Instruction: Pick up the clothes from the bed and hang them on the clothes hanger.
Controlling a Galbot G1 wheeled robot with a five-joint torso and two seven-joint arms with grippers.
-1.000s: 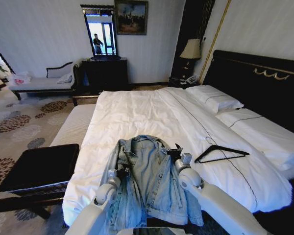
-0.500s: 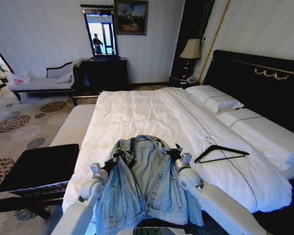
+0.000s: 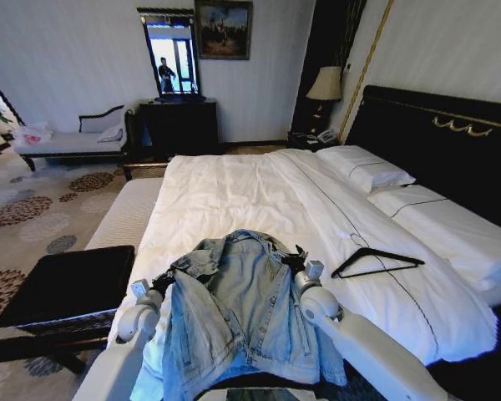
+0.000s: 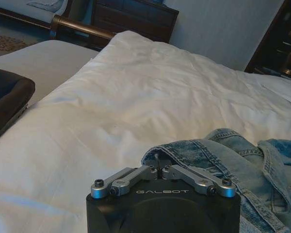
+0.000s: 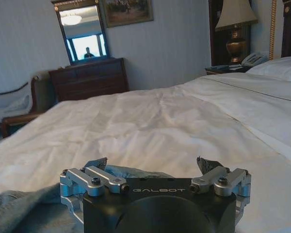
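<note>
A light blue denim jacket (image 3: 246, 309) lies front-up at the foot of the bed (image 3: 234, 188), on the white duvet. My left gripper (image 3: 161, 281) is shut on the jacket's left shoulder edge. The left wrist view shows the fingers pinched on the denim (image 4: 203, 150) at the gripper (image 4: 159, 162). At the jacket's right shoulder my right gripper (image 3: 296, 257) stands open. In the right wrist view the right gripper (image 5: 153, 167) has its fingers spread, with denim (image 5: 19, 208) beneath it. The black clothes hanger (image 3: 376, 261) lies flat on the duvet to the right of the jacket.
A black open-topped basket stands at the bed's foot, on a pale padded bench (image 3: 129, 213). White pillows (image 3: 367, 167) and the black headboard (image 3: 451, 142) are at the right. A dark dresser (image 3: 179, 125) stands against the far wall.
My left gripper has moved left toward the bed's edge, pulling the jacket's left shoulder outward and spreading the jacket wider. The right gripper has stayed at the right shoulder.
</note>
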